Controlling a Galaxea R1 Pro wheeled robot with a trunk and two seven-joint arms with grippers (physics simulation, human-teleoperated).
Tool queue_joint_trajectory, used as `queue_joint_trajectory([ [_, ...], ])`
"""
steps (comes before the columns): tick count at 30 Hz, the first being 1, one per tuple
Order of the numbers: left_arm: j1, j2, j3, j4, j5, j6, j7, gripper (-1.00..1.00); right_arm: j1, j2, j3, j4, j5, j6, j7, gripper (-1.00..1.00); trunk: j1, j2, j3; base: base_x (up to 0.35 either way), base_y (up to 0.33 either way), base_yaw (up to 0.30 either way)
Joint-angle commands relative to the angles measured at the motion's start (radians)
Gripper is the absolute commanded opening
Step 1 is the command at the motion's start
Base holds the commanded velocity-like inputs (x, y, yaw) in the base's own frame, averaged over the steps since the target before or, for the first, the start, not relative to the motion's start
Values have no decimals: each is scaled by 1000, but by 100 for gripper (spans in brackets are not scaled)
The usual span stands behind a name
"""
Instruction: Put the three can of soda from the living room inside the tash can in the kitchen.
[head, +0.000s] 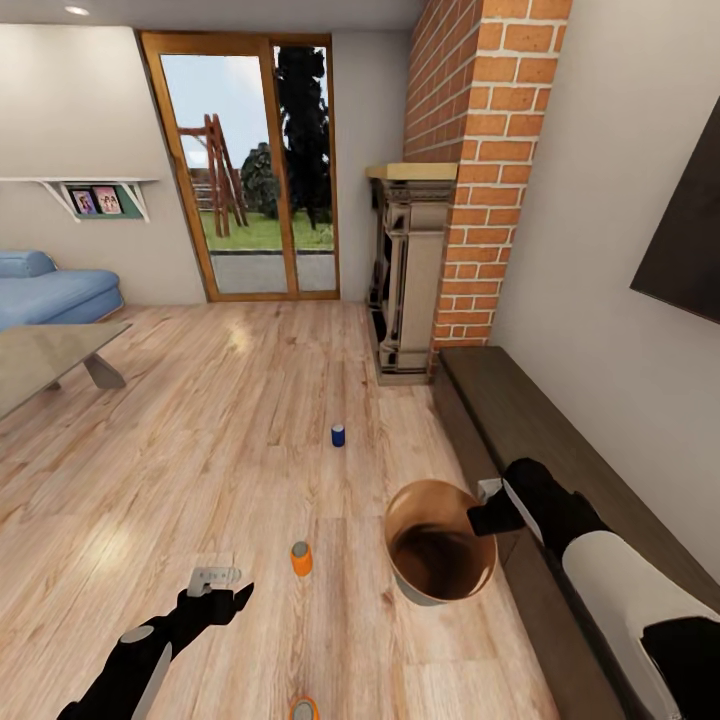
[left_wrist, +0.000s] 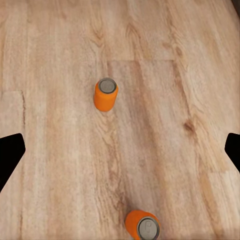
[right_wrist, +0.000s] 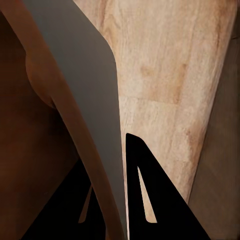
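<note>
Right claw (right_wrist: 117, 210) pinching tash can (head: 440, 545) rim, grey outside, glossy brown inside | left claw (left_wrist: 120, 150) spread above floor (head: 200, 450) | orange cans (head: 301, 558) (head: 304, 710) upright nearby; blue can (head: 338, 435) well beyond

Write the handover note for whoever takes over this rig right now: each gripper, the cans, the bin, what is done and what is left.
Right gripper: shut on the bin rim, bin held above the living-room floor.
Left gripper: open, empty, above the floor near the cans.
Cans: dark blue can farthest, orange can in the middle, second orange can nearest; all upright on the floor.
Done: bin in hand.
Left: bin all three cans; the bin looks empty.
</note>
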Motion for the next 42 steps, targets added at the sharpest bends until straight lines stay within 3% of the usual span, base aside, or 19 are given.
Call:
queue_joint_trajectory([
  [1,0,0,-1,0,0,0,0,100,-4,1,-1,5,-21,4,5,-100,0,0,0,0,0,0],
  [6,0,0,-1,0,0,0,0,100,-8,3,-2,10,-23,4,4,-100,0,0,0,0,0,0],
  [13,0,-1,-2,1,-1,0,-1,100,-14,-6,-3,11,-22,4,2,-100,27,-49,-23,0,0,0],
  [22,-1,-2,-2,44,-3,-1,0,100,-72,-19,-27,23,-22,4,1,-100,61,-112,-63,0,0,0],
  [28,-1,-2,-3,75,-4,-1,1,100,-131,-19,-33,90,-22,4,1,-100,84,-154,-91,0,0,0],
  [37,-1,-2,-5,101,-5,-2,13,100,-153,-10,-33,119,-22,4,0,-100,119,-217,-133,0,0,0],
  [42,-7,-4,-41,148,-2,37,38,100,-153,-10,-34,121,-22,4,0,-100,138,-252,-157,0,0,0],
])
